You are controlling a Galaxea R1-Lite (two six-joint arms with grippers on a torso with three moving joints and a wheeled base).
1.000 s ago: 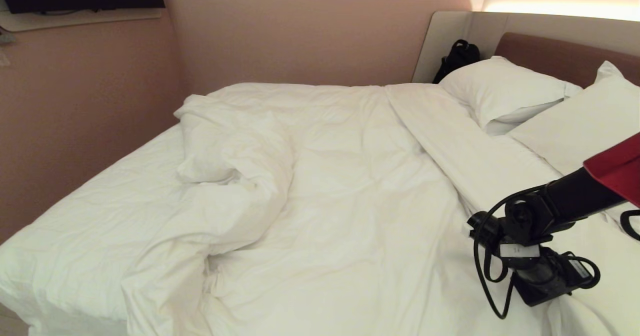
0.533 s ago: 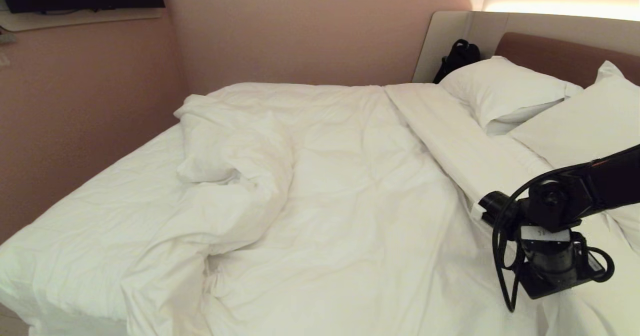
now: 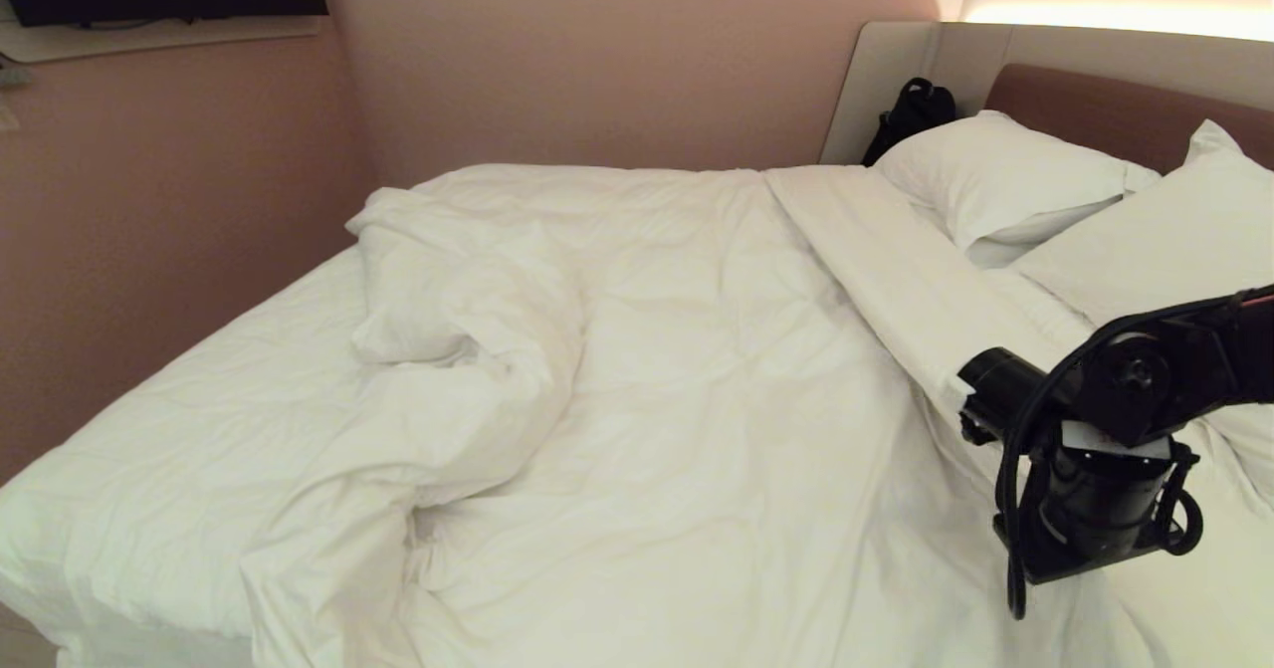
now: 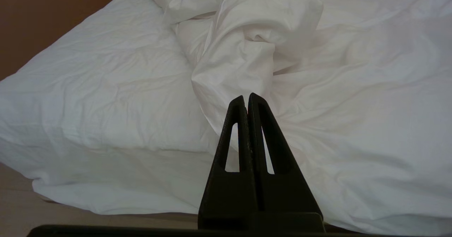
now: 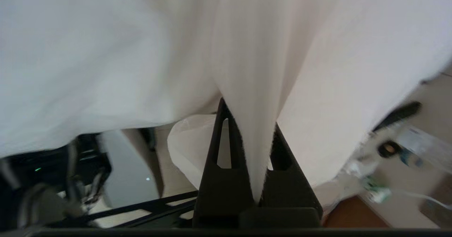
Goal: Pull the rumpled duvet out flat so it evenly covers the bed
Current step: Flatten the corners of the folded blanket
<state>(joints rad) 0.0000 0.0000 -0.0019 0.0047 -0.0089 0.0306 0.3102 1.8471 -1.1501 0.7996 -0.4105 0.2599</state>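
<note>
Duvet point(image 3: 677, 369) is spread over most of the bed point(image 3: 149, 469), bunched into a rumpled heap toward the left side, where bare sheet point(image 3: 199, 399) is exposed. Along the head end a folded-back band of it is seen lying just below two pillows point(image 3: 1005, 185), the nearer one cut off by the frame edge. A dark bag point(image 3: 911, 115) is partly hidden behind the far pillow, against the headboard point(image 3: 1095, 111).

The right gripper point(image 5: 252, 124) is closed on a fold of duvet, the cloth pinched between its fingers point(image 5: 215, 148), with the left one's tip showing beside it. In the head view only the arm's wrist is seen at the lower right; the fingers themselves are concealed beneath it. Blurred objects below the hanging cloth cannot be made out.

The left gripper point(image 4: 247, 99) is held clear of the bed's near edge, fingers pressed together on nothing, pointed toward the heap.
</note>
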